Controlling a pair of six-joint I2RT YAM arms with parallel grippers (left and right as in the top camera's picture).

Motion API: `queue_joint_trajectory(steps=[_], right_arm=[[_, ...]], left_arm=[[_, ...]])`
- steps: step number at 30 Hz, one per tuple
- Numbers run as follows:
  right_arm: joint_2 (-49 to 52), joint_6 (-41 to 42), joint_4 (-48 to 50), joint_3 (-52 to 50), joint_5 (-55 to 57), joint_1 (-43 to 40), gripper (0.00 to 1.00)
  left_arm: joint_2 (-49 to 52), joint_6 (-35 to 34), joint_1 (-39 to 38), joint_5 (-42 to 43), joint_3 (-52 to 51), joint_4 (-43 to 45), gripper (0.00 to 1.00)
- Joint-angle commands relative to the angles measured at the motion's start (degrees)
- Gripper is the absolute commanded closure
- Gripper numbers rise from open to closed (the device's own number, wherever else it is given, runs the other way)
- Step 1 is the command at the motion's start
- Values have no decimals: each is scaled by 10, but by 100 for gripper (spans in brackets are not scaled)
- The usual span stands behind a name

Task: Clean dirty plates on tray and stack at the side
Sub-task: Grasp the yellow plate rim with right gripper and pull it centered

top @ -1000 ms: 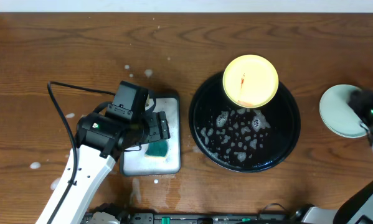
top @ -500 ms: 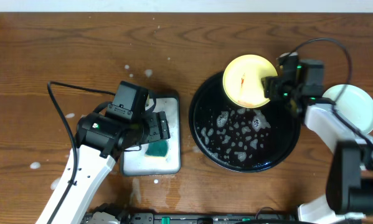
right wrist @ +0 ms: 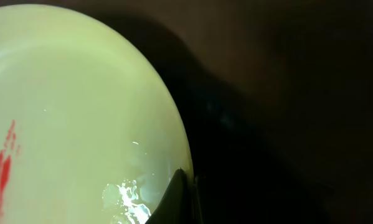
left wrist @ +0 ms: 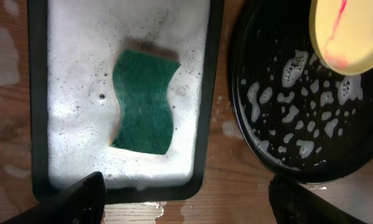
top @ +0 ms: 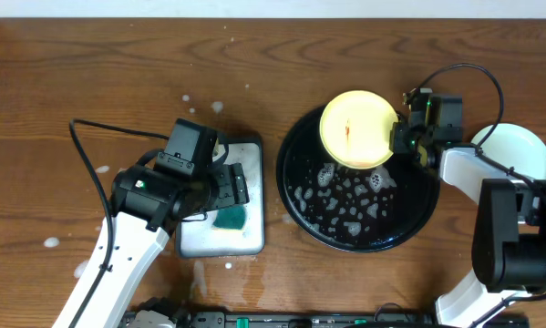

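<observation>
The right hand (top: 401, 138) pinches the yellow plate (top: 355, 128) at its 3 o'clock rim, over the 12 o'clock edge of the black tray (top: 409, 214). The left hand (left wrist: 186, 202), spread wide, hangs above the green sponge (left wrist: 142, 102) in the foamy white tray (left wrist: 68, 93).

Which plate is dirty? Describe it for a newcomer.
Find the big round black tray right of centre, flecked with foam. At its far edge is the yellow plate, the right hand at its rim. Unlike the pale plate beside the tray, it is yellow with a red smear.
</observation>
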Motion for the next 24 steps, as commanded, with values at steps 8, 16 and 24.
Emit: queue_joint_trajectory(steps=[8,16,24], right_arm=[[-177,84,-234,2,-9,25,99],[-191,167,-398,-23,31,57,99],[-177,169,-323,-65,50,75,69]], left_arm=[[0,6,2,-1,0,-2,16],[0,-4,2,-2,0,0,16],[0,-4,2,-1,0,-19,16]])
